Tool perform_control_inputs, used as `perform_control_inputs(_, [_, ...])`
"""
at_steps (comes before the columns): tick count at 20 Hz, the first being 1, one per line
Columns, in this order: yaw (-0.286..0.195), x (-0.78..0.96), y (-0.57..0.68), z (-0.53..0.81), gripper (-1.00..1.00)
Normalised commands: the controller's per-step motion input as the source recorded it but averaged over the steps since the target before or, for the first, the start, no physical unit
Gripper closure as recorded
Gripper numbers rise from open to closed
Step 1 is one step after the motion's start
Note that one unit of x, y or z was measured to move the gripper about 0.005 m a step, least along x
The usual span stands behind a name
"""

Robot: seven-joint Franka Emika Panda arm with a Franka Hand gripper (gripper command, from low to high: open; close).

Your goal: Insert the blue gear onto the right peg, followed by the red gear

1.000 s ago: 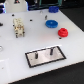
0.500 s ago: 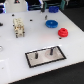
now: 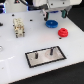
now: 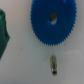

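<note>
standing at the exterior view's far left, a small beige block-like fixture (image 3: 19, 27) sits upright on the white table (image 3: 15, 60), well apart from everything the task names. nearer the camera and toward the middle lies the grey plate with its black border (image 3: 46, 56), flat on the table, with two thin dark pins rising from it; the left pin (image 3: 37, 54) and the right peg (image 3: 50, 50) stand upright and bare, with nothing on either. beyond the plate, on the far side of the table, the blue gear (image 3: 51, 23) lies flat, and the gripper (image 3: 54, 14) hangs just above it, its white body filling the upper edge of the picture; the fingers are too blurred to say whether they are apart or together. in the wrist view the blue gear (image 4: 54, 21) shows its teeth and its centre hole from straight above, with a short grey pin-like shape (image 4: 53, 63) near its rim and a dark green object (image 4: 3, 34) at the picture's edge, neither clear enough to name. to the exterior view's right of the blue gear, just beside it but not touching, the red gear (image 3: 64, 33) rests flat on the table, a little nearer the camera.
</note>
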Motion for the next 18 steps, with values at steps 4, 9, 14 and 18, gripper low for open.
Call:
perform_control_inputs(4, [0.0, -0.27, 0.0, -0.53, -1.0])
perform_control_inputs(9, [0.0, -0.33, -0.07, -0.46, 1.0])
perform_control_inputs(14, [0.0, -0.27, -0.02, -0.31, 1.0])
perform_control_inputs(18, [0.0, 0.06, 0.01, 0.03, 1.0])
